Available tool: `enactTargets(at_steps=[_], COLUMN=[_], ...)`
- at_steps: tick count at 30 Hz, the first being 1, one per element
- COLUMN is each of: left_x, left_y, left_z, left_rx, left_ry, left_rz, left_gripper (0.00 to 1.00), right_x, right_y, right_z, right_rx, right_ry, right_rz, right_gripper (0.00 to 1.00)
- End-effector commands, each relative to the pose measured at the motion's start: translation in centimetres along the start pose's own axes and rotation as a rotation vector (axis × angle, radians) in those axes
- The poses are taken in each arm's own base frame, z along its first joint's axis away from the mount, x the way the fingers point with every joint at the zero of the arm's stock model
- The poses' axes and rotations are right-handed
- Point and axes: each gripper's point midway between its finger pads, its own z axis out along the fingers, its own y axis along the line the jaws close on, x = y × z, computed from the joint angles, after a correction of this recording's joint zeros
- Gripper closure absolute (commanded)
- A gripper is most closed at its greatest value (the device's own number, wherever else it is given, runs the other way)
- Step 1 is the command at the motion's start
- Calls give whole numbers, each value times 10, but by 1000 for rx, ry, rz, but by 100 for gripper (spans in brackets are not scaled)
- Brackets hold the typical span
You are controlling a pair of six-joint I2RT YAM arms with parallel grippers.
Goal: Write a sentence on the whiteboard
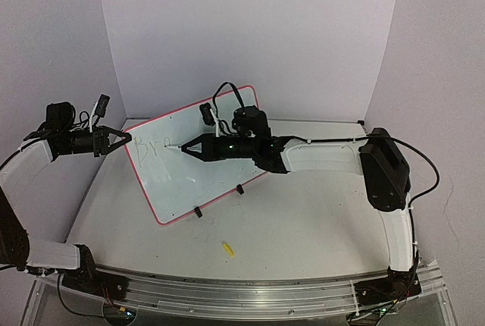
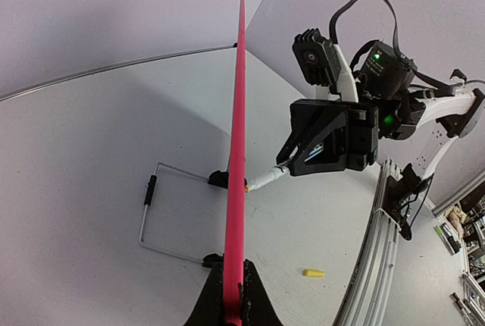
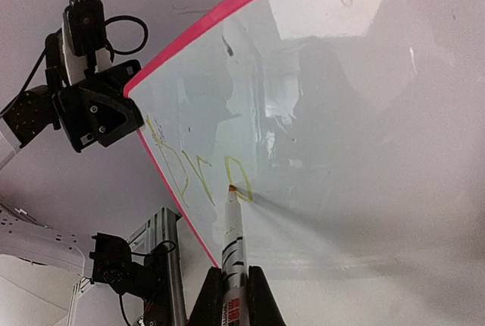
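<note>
**Marker on the board: mind the push**

I have the whiteboard [image 1: 204, 178] standing tilted at the centre of the top view, with faint yellow letters [image 1: 149, 146] at its upper left. My left gripper [image 1: 125, 141] is pressed together on the board's left edge. My right gripper [image 1: 191, 146] pinches the marker [image 1: 176, 146], its tip touching the surface just right of the letters. If I lean too hard, the board could rock back on its black feet [image 1: 198, 211] or slip from the left pinch and spoil the stroke. The marker could also twist between the fingers.

We can read the faint yellow marks [image 3: 186, 174] ahead of the right gripper [image 3: 233, 286]; its marker [image 3: 229, 231] is cropped at the rear.
</note>
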Motion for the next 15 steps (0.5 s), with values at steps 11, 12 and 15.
enactTargets(at_steps=[11, 12, 15], left_x=[10, 10, 10], left_y=[-8, -8, -8], left_z=[5, 5, 5], left_rx=[29, 29, 30], left_ry=[41, 41, 41], left_rz=[-44, -43, -44], left_gripper=[100, 100, 100], right_x=[2, -2, -9], right_y=[-13, -13, -11], right_z=[-16, -18, -23], right_rx=[120, 129, 136], right_ry=[-45, -63, -96], right_rz=[-12, -16, -18], right_gripper=[100, 100, 100])
